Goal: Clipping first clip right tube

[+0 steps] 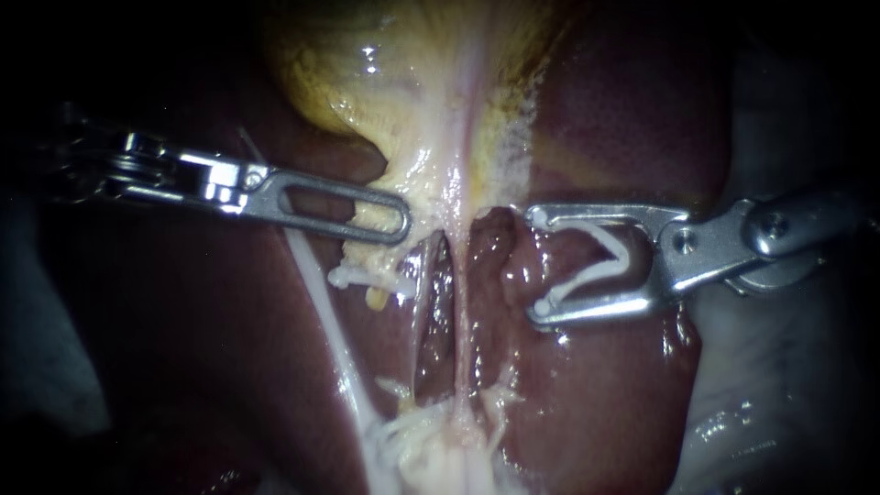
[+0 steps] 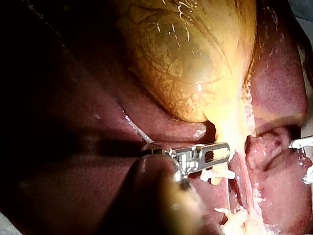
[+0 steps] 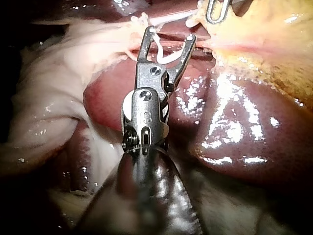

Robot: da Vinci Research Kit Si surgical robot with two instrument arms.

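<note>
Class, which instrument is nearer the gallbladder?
Left. The left instrument lies against the lower edge of the gallbladder; the right instrument, carrying a clip, sits apart from it over the liver.

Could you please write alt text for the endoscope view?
My right instrument holds an open white clip beside a pale tube, not yet around it. My left instrument meets the yellow lower edge of the gallbladder, with dark red liver around.

Gallbladder [image 1: 385, 82] cut off above; left instrument [image 1: 401, 220] shaft lost in darkness.
</note>
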